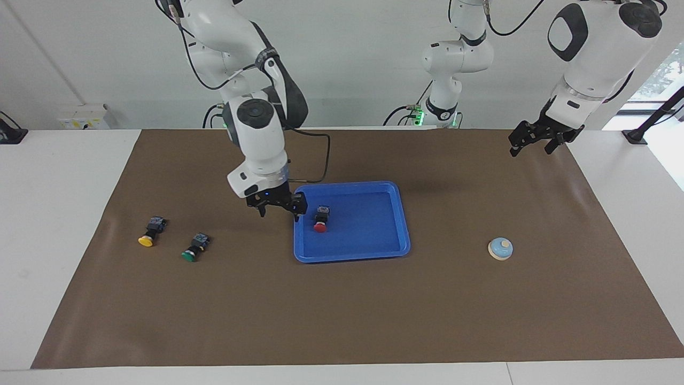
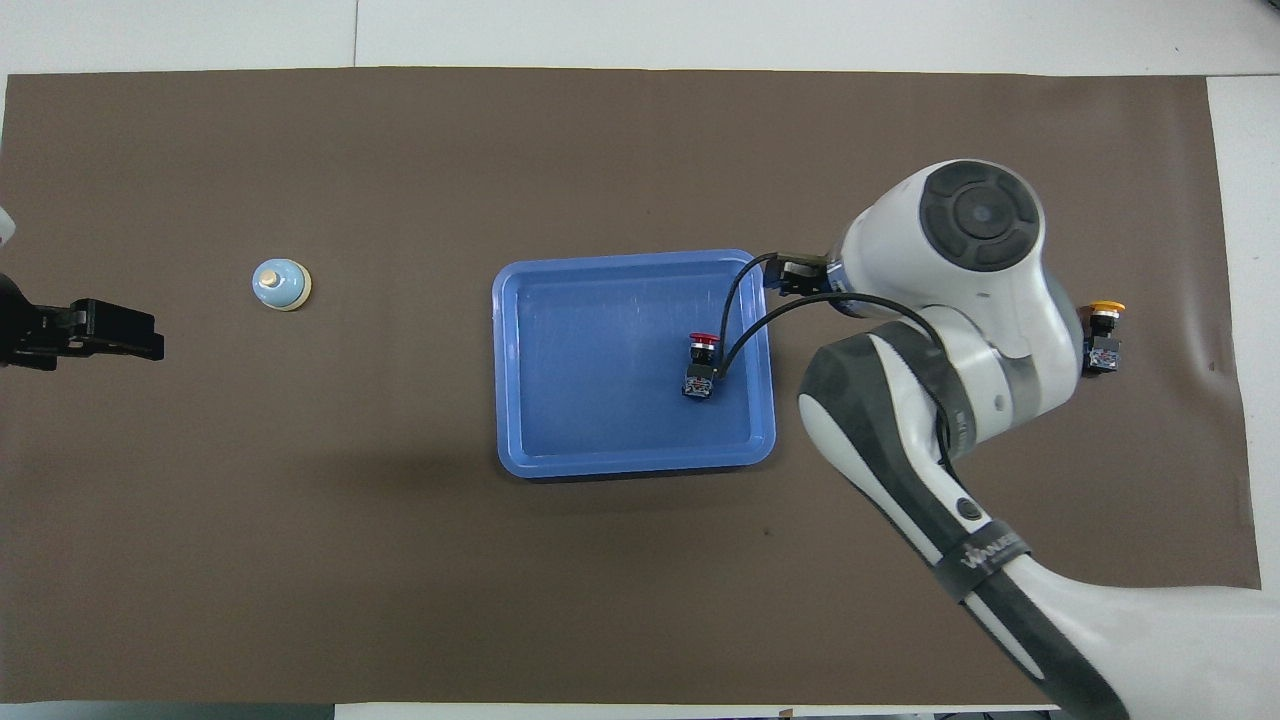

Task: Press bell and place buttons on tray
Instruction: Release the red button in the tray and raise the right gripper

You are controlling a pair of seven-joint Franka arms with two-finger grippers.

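Red button (image 1: 320, 220) flat in blue tray (image 1: 374, 248), cap away from robots; right claw (image 1: 279, 210) open, empty.

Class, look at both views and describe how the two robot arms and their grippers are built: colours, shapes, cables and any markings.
Both arms are glossy white, rounded segments with dark grey joint bands and round dark caps. The right arm carries a loose black cable and a printed band in the overhead view. The right gripper and left gripper are black, two-fingered. Green lights glow at both bases.
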